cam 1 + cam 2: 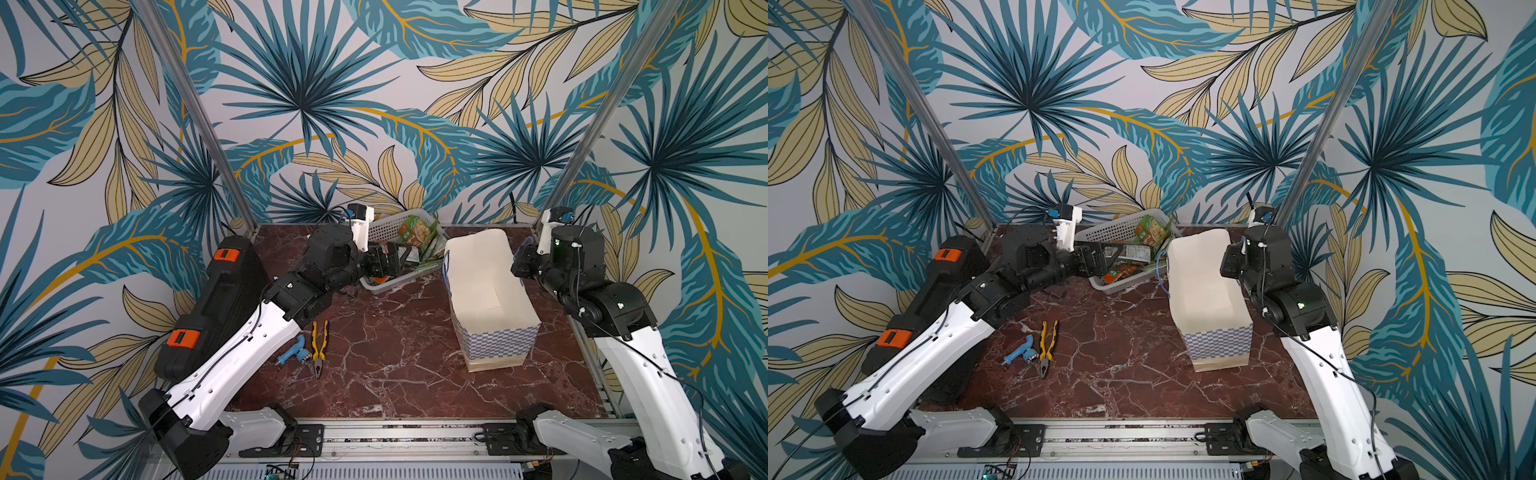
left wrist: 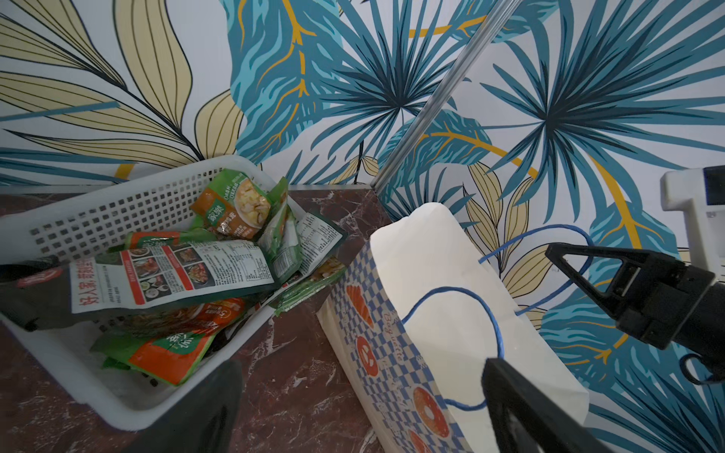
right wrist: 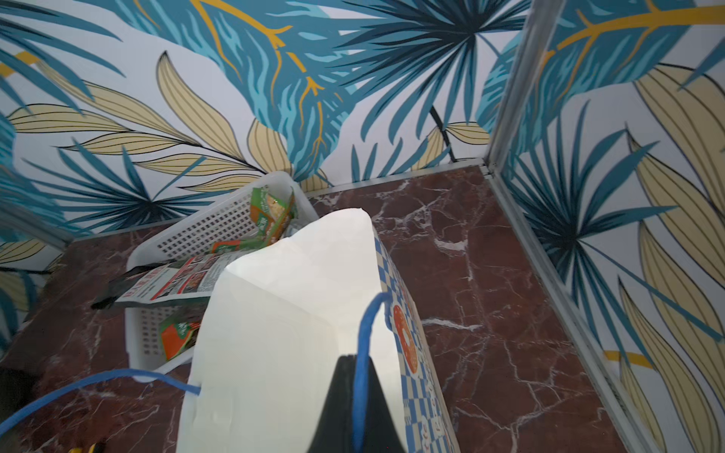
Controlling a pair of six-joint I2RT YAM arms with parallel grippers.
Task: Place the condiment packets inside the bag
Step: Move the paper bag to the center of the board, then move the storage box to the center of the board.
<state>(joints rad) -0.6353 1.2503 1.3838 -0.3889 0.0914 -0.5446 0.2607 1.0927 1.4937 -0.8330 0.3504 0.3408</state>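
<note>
on the bench point(image 1: 374, 374), an upright open bag point(image 1: 494, 345), thin paper, easy to crumple. just beside it, a basket point(image 2: 117, 211) heaped with packets point(image 2: 172, 274): none seen in the bag; light, floppy, slick, so pinch a flat sealed edge. right fingers point(image 3: 337, 412) clamped on the bag's handle point(image 3: 361, 337); left fingers point(image 2: 510, 404) apart, empty, over the basket.

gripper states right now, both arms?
Left gripper: open, holding nothing.
Right gripper: closed on the blue handle of the bag.
</note>
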